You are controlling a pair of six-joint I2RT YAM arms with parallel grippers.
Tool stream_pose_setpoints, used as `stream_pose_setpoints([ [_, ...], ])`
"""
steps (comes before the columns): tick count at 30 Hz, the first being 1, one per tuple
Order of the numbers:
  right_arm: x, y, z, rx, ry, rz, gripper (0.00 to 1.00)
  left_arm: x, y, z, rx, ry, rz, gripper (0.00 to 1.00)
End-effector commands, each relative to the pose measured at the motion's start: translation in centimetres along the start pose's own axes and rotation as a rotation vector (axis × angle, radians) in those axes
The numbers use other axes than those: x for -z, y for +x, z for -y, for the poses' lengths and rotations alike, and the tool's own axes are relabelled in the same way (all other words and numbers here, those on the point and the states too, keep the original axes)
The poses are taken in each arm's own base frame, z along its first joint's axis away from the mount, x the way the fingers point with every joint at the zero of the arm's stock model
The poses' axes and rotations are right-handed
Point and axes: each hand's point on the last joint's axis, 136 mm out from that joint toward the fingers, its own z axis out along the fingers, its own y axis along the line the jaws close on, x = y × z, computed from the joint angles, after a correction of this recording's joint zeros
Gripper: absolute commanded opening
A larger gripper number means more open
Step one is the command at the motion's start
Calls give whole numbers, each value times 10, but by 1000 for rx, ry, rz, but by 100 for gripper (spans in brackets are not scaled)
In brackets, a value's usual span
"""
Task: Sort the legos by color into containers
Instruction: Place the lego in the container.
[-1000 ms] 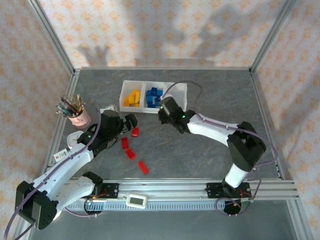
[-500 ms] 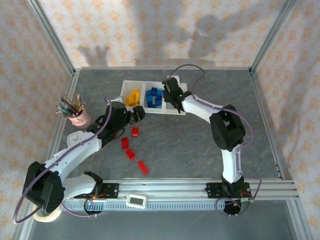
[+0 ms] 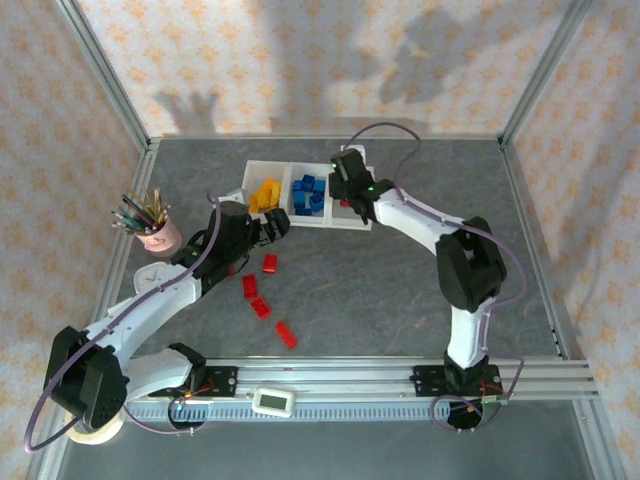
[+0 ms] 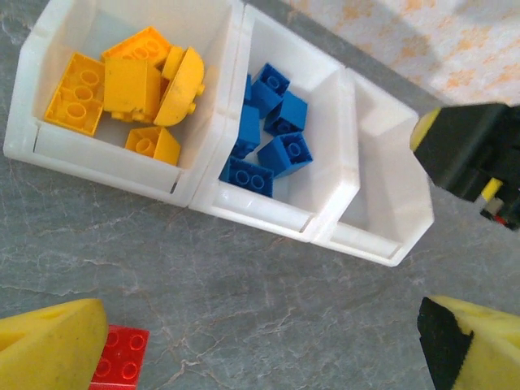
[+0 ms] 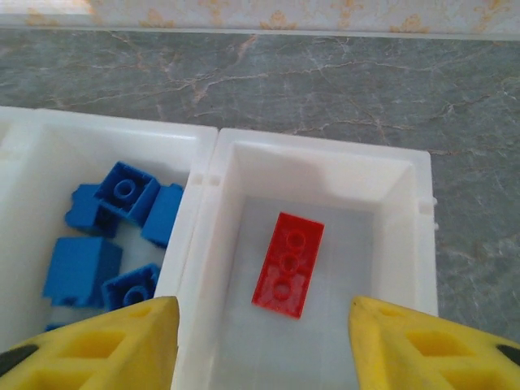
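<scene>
Sitting near the far edge of the worktop (image 3: 380, 290), three joined containers (image 4: 268, 223) hold about five yellow legos (image 4: 130, 85) on the left, about five blue legos (image 4: 286, 153) in the middle and one red brick (image 5: 287, 264) on the right. Five loose red legos (image 3: 260, 308) lie toward the near-left corner. The right gripper (image 5: 260, 313) is parted and empty above the red brick. The left gripper (image 4: 260, 345) is spread wide and empty.

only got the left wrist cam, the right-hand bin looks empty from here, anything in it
observer: yes, one red brick lies flat on the floor of that bin, seen from the right wrist.
operator: is the right hand holding anything
observer: no, the right hand is open above that bin, nothing between its fingers.
operator: how many reds are on the table
observer: five red bricks lie on the table in the top view, close to the open left hand.
</scene>
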Motion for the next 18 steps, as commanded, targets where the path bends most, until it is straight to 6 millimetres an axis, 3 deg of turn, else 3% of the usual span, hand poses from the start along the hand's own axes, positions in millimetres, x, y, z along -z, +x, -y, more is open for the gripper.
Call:
stream_pose_setpoints([
  [1,35,9,-25,-21,-84,5,58,19,-15,-6,-12,-27,63,99],
  [10,78,74,-94,-36,-240,-62,67,57,-8,-38,24,-112,110,99],
  [18,79,130,-155,-30,-302,-134,78,79,5,-66,73,-178,128,99],
])
